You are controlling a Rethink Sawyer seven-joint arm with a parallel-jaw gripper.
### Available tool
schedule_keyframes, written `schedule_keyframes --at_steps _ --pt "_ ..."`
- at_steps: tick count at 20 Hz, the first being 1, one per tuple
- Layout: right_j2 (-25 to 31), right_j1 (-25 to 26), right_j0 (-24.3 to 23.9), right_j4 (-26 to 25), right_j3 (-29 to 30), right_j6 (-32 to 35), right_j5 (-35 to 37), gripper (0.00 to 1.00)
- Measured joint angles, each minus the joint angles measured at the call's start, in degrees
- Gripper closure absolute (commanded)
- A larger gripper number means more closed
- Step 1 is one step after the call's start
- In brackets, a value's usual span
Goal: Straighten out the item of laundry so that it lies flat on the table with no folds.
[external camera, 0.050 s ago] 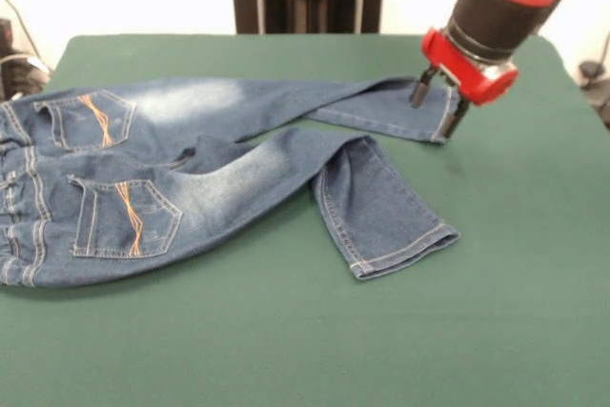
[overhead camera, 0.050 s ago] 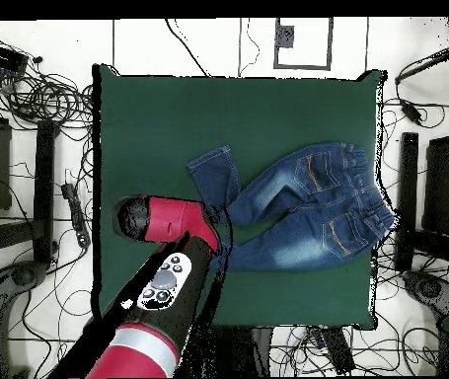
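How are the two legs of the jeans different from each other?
The far leg lies nearly straight, while the near leg bends sharply partway down. The far leg's hem sits at the gripper, whose jaws stand on either side of it; the near leg's hem lies free on the green table, away from the gripper. Both are the same faded blue denim with pale stitching at the hem.

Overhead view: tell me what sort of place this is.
Probably a robotics lab or test cell. The green table stands on a pale floor strewn with loose cables, and a red and black robot arm works over a pair of jeans.
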Motion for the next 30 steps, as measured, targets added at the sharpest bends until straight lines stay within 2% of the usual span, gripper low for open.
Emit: schedule_keyframes --at_steps 11,18,30 --pt "-0.9 2.3 -2.6 1.8 0.3 0.0 0.0 0.0" --pt "-0.9 3.3 -2.2 3.6 2.8 0.0 0.0 0.0" --pt "-0.9 -0.2 0.3 4.2 9.1 0.0 0.0 0.0"
